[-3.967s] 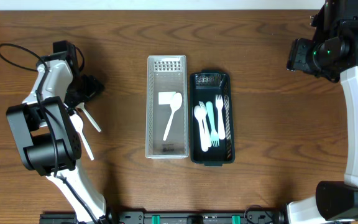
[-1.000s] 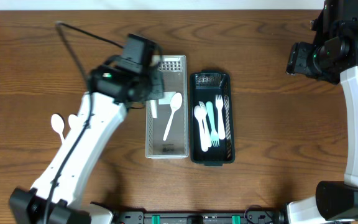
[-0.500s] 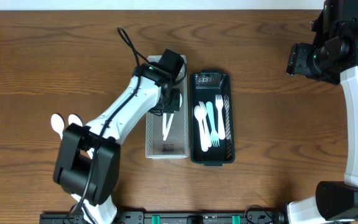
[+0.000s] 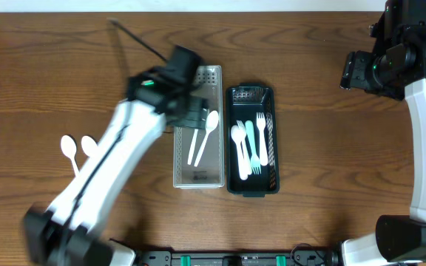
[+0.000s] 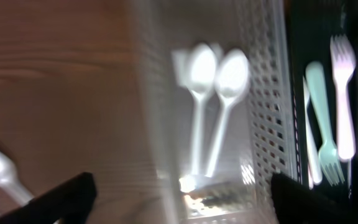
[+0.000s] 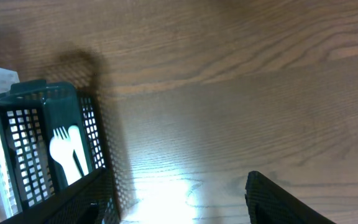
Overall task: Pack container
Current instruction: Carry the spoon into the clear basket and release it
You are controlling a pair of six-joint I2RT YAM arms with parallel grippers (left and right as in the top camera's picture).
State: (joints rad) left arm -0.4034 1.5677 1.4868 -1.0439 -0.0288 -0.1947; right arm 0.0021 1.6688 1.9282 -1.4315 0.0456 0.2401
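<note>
1. The left gripper (image 5: 182, 186) hangs over the clear tray (image 4: 198, 177) in the middle of the table (image 4: 324, 177). Its fingers (image 5: 55, 199) are spread wide with nothing between them.
2. Two white spoons (image 5: 201, 68) lie side by side inside that tray, bowls toward its far end. Their handles slant and draw together at the near end.
3. Just beside the tray, on its right, sits the black basket (image 4: 252, 191). It holds forks (image 5: 344, 106), one of them teal, along with other white cutlery, all lying lengthwise.
4. Two loose spoons (image 4: 69, 148) lie on the wood well left of the tray. The left arm partly covers their handles.
5. The right gripper (image 6: 178, 186) is up at the far right of the table, well apart from the basket. Its fingers stand apart over bare wood and hold nothing. One corner of the basket shows at the left of the right wrist view.
6. From overhead the left arm is smeared, so I cannot tell its outline exactly.
</note>
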